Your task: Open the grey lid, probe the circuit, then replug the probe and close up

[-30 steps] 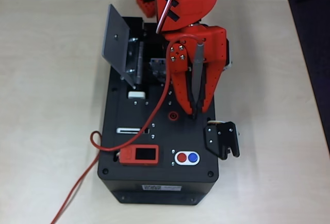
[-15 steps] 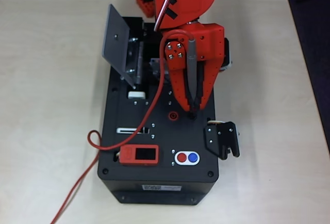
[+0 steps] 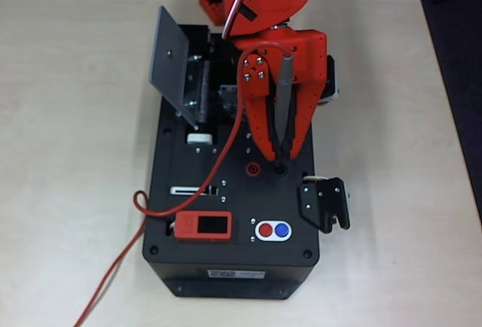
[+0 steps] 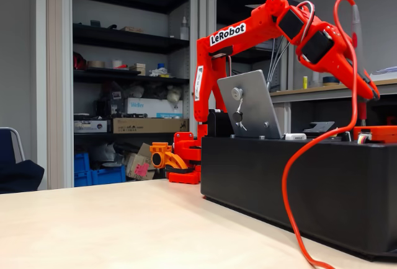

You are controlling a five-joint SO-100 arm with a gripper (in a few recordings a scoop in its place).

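Probe [image 3: 285,101] sits clamped between the pincer [image 3: 282,150] fingers, upright with its dark tip down, right over the dark socket [image 3: 280,167] on the black box [image 3: 233,267]; I cannot tell from overhead whether the tip has entered. Just left of that socket is a red socket [image 3: 254,168]. Red cable [image 3: 226,154] runs from the probe's top, loops across the box top and trails off the front-left onto the surface [image 3: 75,154].

Grey lid [image 3: 167,59] stands open, tilted up at the box's rear left, with the circuit bay [image 3: 226,97] exposed beside it. I judge the step in hand as replugging the probe.

To do it well: I keep the probe vertical, centre the tip on the dark hole rather than the red one, press straight down, and release only once seated. Cable slack near the lid hinge needs watching before closing.

Readable writing: "LeRobot" on the arm [image 4: 227,35] in the fixed view. A white label [image 3: 236,273] on the box's front edge is too small to read.
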